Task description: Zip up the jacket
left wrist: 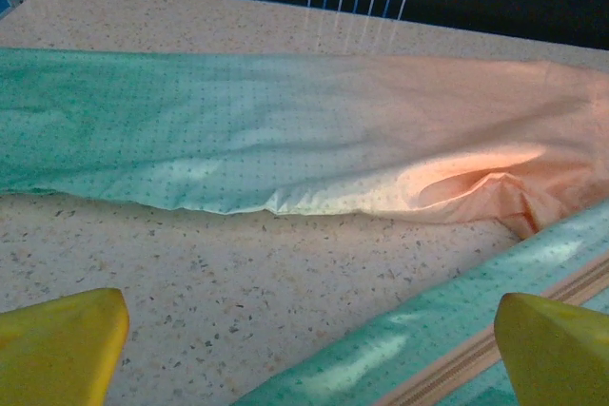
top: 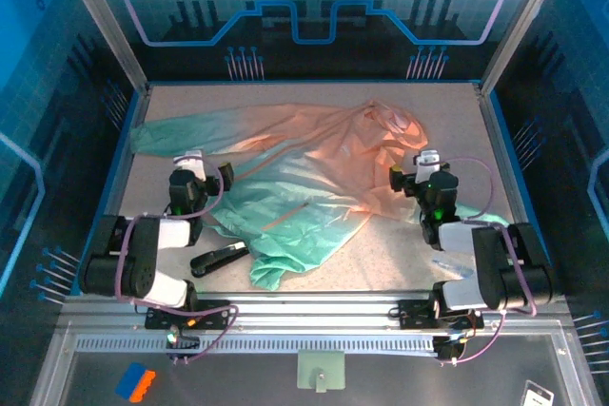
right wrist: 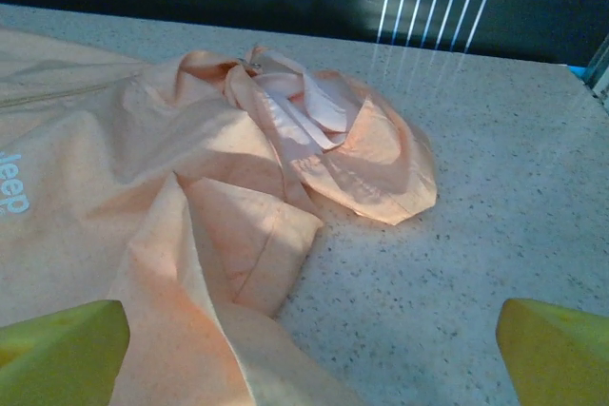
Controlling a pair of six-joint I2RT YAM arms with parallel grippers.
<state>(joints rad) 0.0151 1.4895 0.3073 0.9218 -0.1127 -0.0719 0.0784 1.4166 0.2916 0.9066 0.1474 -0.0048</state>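
Thin, crinkly jacket [top: 314, 173], peach fading to mint, sprawled across the speckled bench's [top: 381, 254] middle, left claw [left wrist: 312, 349] spread low over its mint edge, right claw [right wrist: 312, 354] spread near the crumpled hood [right wrist: 366, 145]

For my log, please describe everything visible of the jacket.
The jacket is a thin, crinkly windbreaker, peach-orange at the hood, fading to mint-green at hem and cuff. It lies crumpled on the table, one sleeve stretched left, hood bunched at far right. An orange zipper edges the green front; white lettering marks the chest.

Jacket sleeve [left wrist: 285, 130] beyond parted yellow fingers [left wrist: 57, 344]
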